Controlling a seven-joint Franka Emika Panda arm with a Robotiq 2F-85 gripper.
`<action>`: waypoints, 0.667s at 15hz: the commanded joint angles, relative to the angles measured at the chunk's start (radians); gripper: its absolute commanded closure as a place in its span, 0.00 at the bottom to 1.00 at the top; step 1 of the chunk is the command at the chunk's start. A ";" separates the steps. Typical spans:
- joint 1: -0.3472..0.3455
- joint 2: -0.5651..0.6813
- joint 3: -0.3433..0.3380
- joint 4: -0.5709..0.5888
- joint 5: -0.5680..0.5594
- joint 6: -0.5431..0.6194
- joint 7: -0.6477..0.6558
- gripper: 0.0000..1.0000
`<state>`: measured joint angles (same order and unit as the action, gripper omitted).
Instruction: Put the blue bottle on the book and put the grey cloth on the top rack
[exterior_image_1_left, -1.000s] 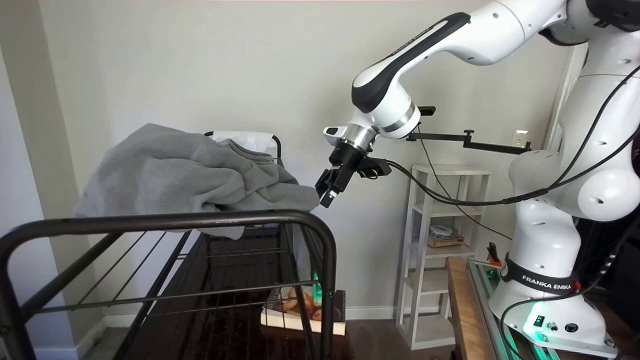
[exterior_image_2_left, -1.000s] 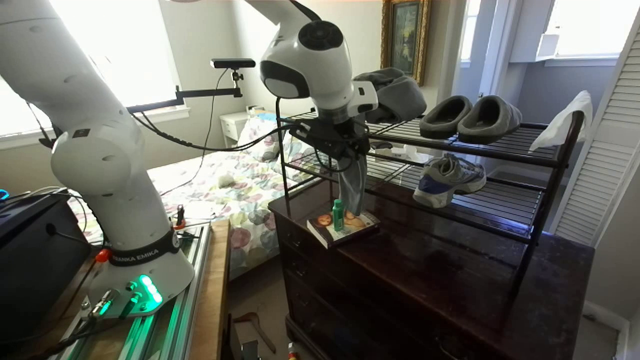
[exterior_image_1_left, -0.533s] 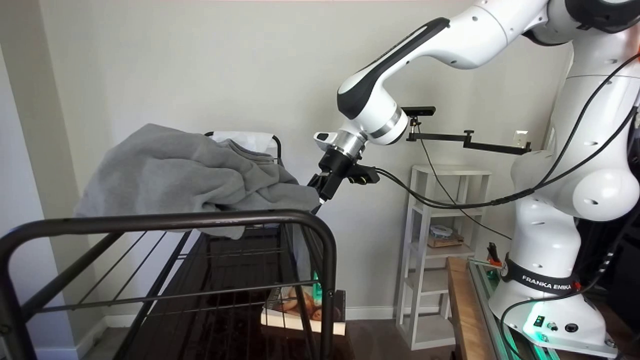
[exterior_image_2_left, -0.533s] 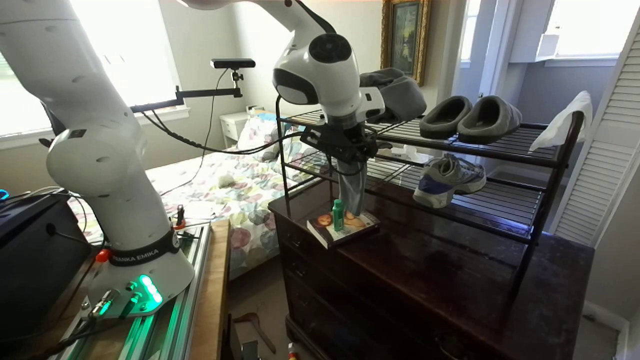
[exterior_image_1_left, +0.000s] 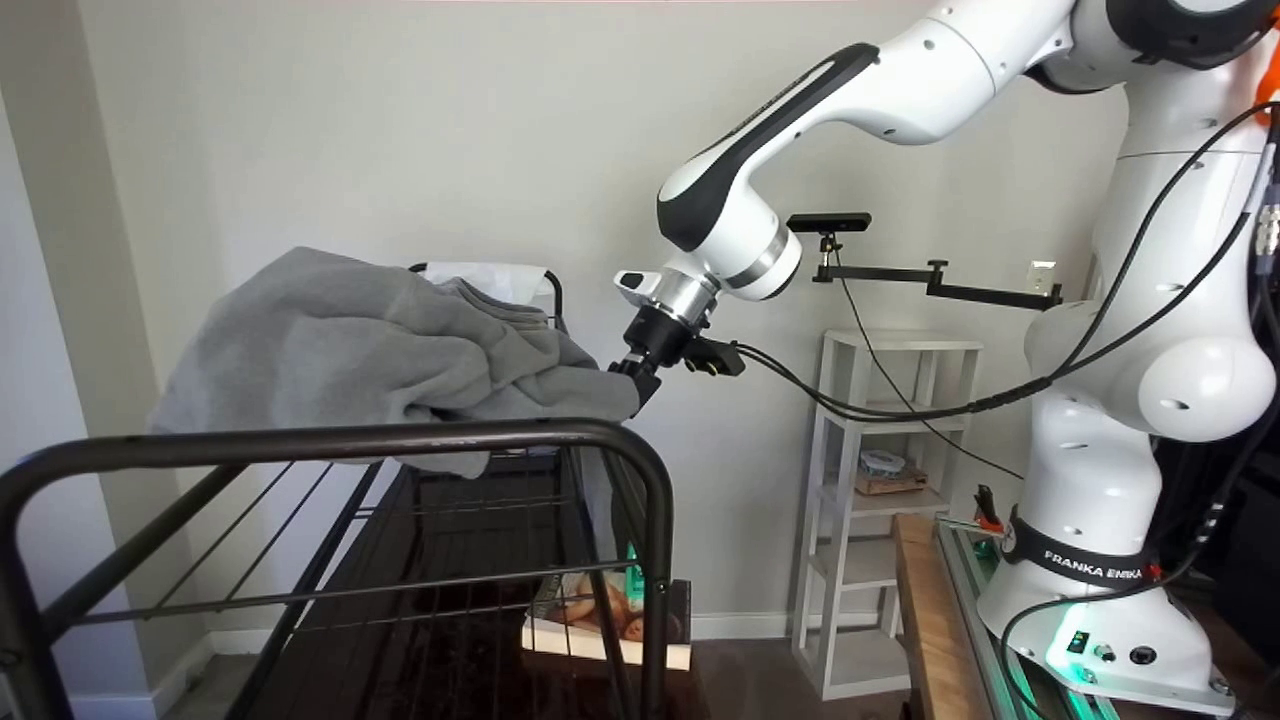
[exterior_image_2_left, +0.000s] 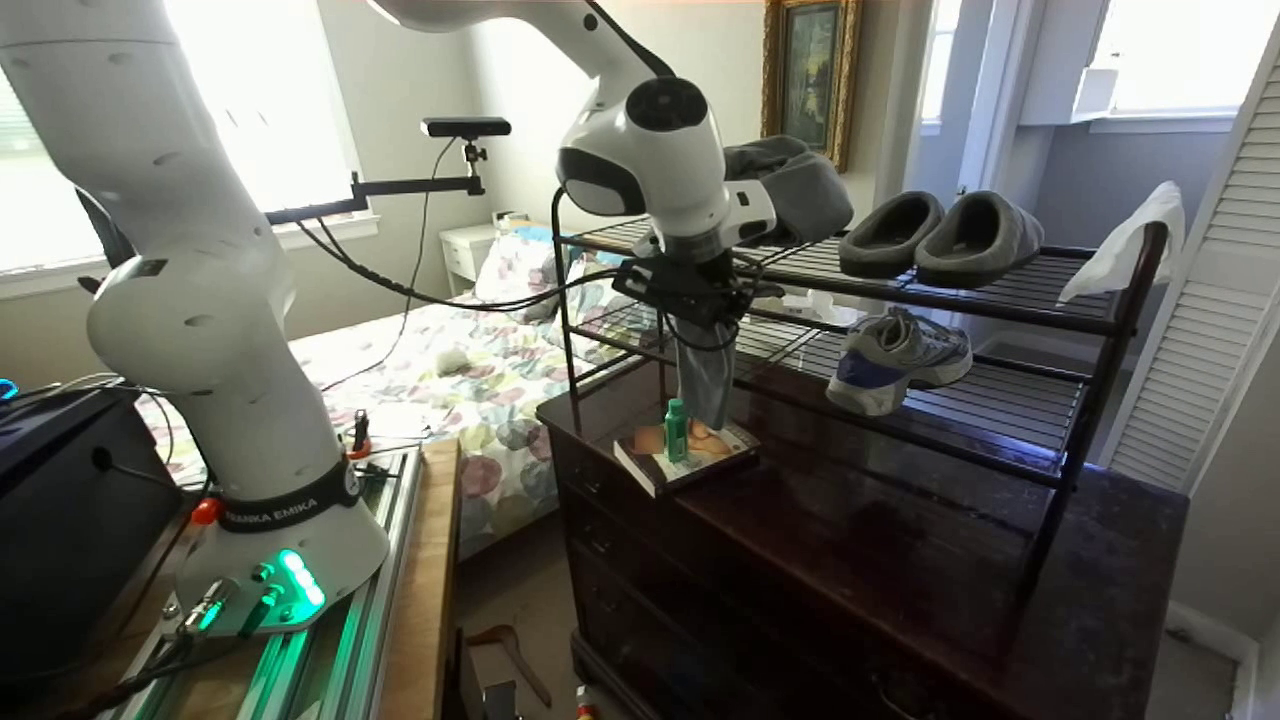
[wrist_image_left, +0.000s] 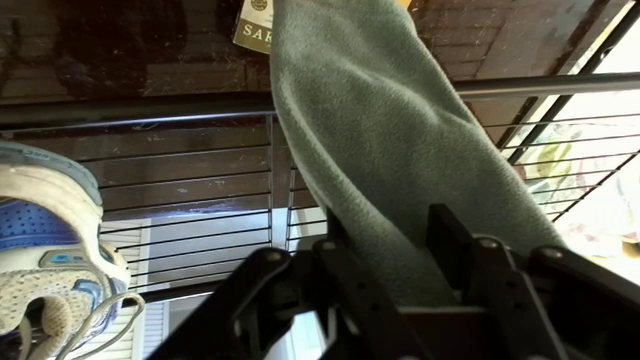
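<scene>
The grey cloth (exterior_image_1_left: 340, 340) lies bunched over the top rack (exterior_image_2_left: 900, 293), and one end (exterior_image_2_left: 706, 390) hangs down the front towards the book. In the wrist view the hanging cloth (wrist_image_left: 360, 100) runs between the fingers of my gripper (wrist_image_left: 387, 220). Those jaws stand apart, with a gap beside the fold. An exterior view has the gripper (exterior_image_1_left: 637, 382) at the cloth's near edge, its fingertips partly hidden. The bottle (exterior_image_2_left: 677, 435), which looks green here, stands upright on the book (exterior_image_2_left: 705, 467), just below the hanging end.
Grey slippers (exterior_image_2_left: 980, 240) sit on the top rack, and a sneaker (exterior_image_2_left: 900, 362) is on the shelf below. A white cloth (exterior_image_2_left: 1130, 240) drapes over the rack's end. The rack stands on a dark dresser (exterior_image_2_left: 850, 520). A camera (exterior_image_1_left: 830, 222) on a bracket is behind the arm.
The arm has moved towards the rack and slightly down, bringing the gripper to the cloth's hanging part. The bottle and book have stayed put.
</scene>
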<state>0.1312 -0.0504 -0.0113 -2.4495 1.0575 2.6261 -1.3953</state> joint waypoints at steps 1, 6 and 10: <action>0.001 -0.018 0.006 -0.006 -0.021 0.076 0.031 0.84; -0.002 -0.066 0.012 -0.025 -0.118 0.130 0.089 1.00; -0.014 -0.111 0.022 -0.033 -0.300 0.140 0.212 0.99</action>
<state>0.1324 -0.1074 -0.0087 -2.4557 0.8852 2.7440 -1.2892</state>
